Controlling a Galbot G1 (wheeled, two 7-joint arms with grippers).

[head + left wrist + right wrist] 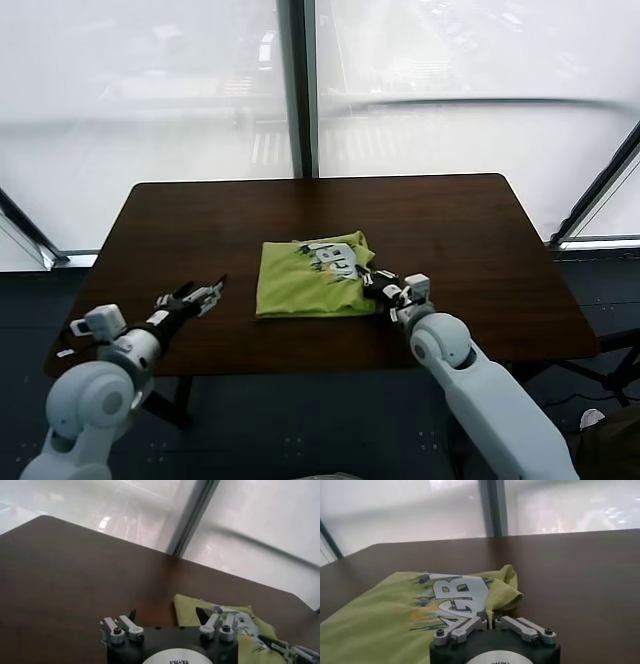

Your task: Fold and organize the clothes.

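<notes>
The dark counter [470, 230] carries the folded green T-shirt [300, 285] at its centre, print facing up. The right end effector [384, 290] sits at the shirt's 3 o'clock edge, fingers pinched shut on the fabric. The left end effector [205, 293] hovers at 9 o'clock, spread wide, clear of the shirt.

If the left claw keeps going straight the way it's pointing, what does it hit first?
Probably the lime-green T-shirt: the open left claw points across bare table toward the shirt's near left edge. Depth is unclear; it might pass above.
</notes>
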